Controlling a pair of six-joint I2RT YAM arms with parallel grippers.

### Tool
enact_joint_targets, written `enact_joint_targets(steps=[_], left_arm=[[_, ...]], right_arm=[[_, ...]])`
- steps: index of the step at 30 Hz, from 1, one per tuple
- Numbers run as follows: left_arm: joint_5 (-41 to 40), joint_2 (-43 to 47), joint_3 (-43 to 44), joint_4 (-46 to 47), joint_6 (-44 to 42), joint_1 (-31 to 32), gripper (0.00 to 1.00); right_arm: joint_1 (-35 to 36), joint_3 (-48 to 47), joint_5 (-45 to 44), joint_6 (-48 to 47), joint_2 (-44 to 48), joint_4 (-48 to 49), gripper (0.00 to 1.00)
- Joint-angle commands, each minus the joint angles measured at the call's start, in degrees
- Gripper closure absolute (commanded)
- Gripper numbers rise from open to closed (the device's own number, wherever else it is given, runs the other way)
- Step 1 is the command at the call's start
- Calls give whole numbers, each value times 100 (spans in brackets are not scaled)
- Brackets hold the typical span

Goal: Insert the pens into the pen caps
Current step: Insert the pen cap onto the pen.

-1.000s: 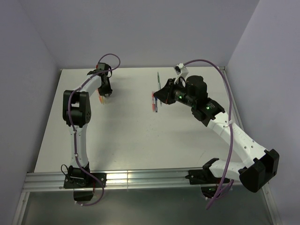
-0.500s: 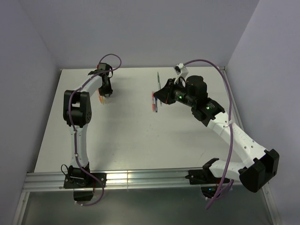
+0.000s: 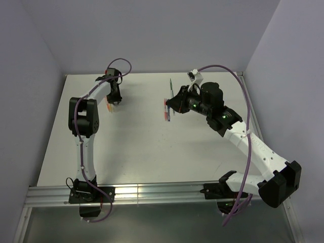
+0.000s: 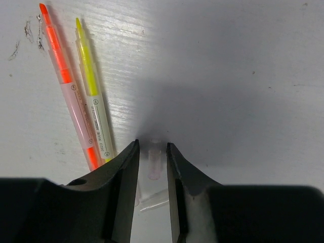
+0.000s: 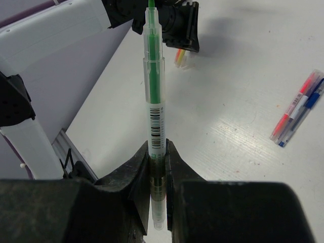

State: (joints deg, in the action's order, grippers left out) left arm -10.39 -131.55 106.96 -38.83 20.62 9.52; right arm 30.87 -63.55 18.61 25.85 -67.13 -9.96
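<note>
My right gripper clamps the green pen, its long axis straight out ahead with the tip away, while the left wrist view shows my left gripper, jaws apart, straddling what looks like a clear cap on the table.

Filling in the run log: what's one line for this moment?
right gripper: shut on green clear-barrel pen | left gripper: open around clear pen cap

Pens, five told apart: green pen, one; orange pen, one; yellow pen, one; red pen, one; blue pen, one, with a possible second too close beside it to separate. Clear pen caps, two. Grippers, two: left gripper, right gripper.
</note>
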Motion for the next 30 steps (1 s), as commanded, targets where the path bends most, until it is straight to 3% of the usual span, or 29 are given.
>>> enact_joint_targets(steps=[1,17,23,26,29,30], left_arm=[[99,-82,-78,-248,-67,112,67],[72,-108,-140,-283,-93,129,67],[99,-169,-131,-327,-129,129,72],[90,-205,-157,-371,-137,138,81],[99,-196,-193,-397,-129,138,100],[116,-179,-201,-371,-120,138,100]], right_arm=[[24,-8,-42,-80,34,125,100],[24,-8,-33,-88,34,125,100],[24,-8,-24,-88,34,117,100],[33,-17,-16,-88,25,99,100],[24,-17,11,-88,7,125,100],[24,-17,28,-80,-10,125,100]])
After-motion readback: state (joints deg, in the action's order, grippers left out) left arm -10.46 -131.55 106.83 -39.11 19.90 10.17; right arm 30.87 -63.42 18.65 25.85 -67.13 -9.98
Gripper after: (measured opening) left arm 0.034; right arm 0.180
